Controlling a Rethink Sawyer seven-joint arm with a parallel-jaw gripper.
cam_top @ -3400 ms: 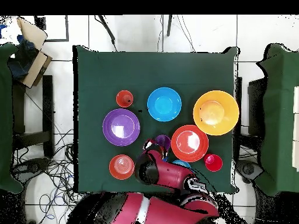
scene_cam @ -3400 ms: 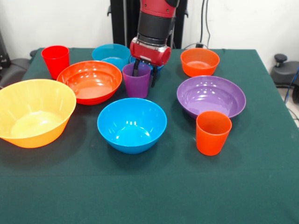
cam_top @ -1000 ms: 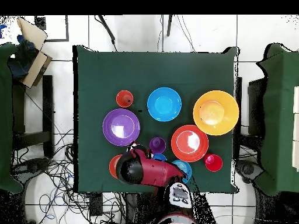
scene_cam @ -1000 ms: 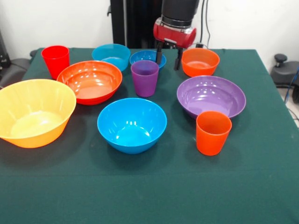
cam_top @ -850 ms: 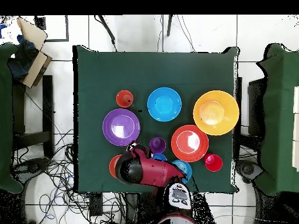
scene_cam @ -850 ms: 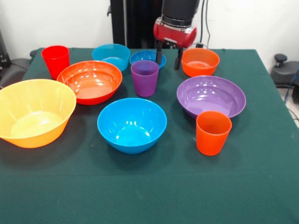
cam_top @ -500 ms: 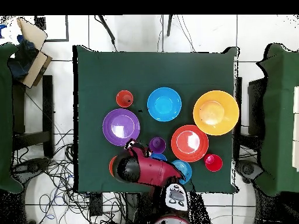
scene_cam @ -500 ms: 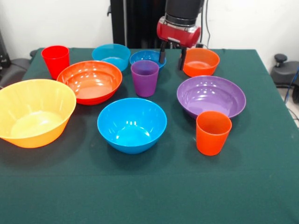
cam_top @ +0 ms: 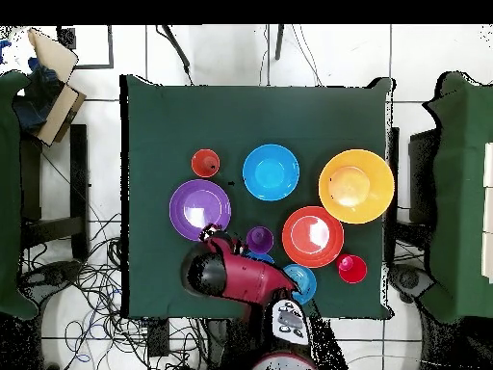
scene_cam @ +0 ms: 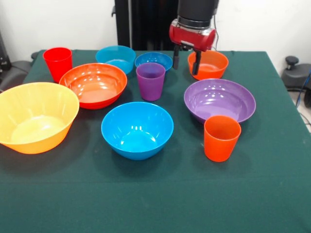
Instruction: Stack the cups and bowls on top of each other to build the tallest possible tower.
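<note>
A: What carries them?
B: A green cloth table (scene_cam: pixel 272 194), its near half bare. Glossy round bowls and tapered cups sit apart, unstacked, toward the far edge.
A: The gripper (scene_cam: pixel 186 61)?
B: Spread open, empty, over the small orange bowl's (scene_cam: pixel 211 64) rim, beside the purple cup (scene_cam: pixel 150 81).

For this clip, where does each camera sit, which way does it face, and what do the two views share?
Front view: across the table, facing the robot; arm end and gripper, jaws open, above the small orange bowl.
Overhead view: above the table, looking straight down; red arm enters from the bottom edge, covering that bowl.
Shared: purple cup, wide purple bowl, medium blue bowl.
</note>
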